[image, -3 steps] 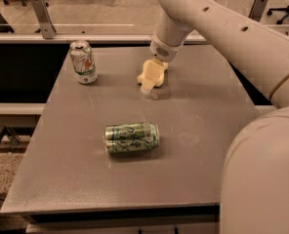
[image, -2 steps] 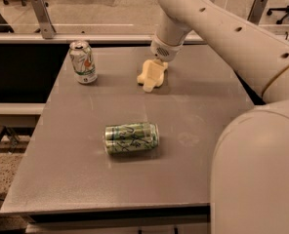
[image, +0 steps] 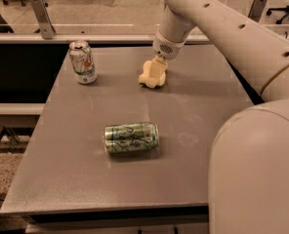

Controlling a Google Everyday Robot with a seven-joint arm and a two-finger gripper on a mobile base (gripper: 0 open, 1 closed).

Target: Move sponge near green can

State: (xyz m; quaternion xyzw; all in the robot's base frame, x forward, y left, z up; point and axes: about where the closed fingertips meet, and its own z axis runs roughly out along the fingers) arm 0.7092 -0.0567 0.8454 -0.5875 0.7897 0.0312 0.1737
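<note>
The pale yellow sponge (image: 151, 74) is at the back middle of the grey table (image: 198, 116), tilted up on one end. My gripper (image: 157, 64) comes down on it from above and is closing on the sponge's upper end. The wrist hides most of the fingers. The green can (image: 131, 137) lies on its side near the middle of the table, well in front of the sponge and slightly to its left.
A white-silver can with orange and green marks (image: 83, 62) stands upright at the back left. My arm's large shell (image: 257, 169) fills the right side of the view. A rail and glass wall run behind the table's back edge.
The sponge and gripper stay in almost the same place; the arm has shifted only slightly. Both cans are unmoved.
</note>
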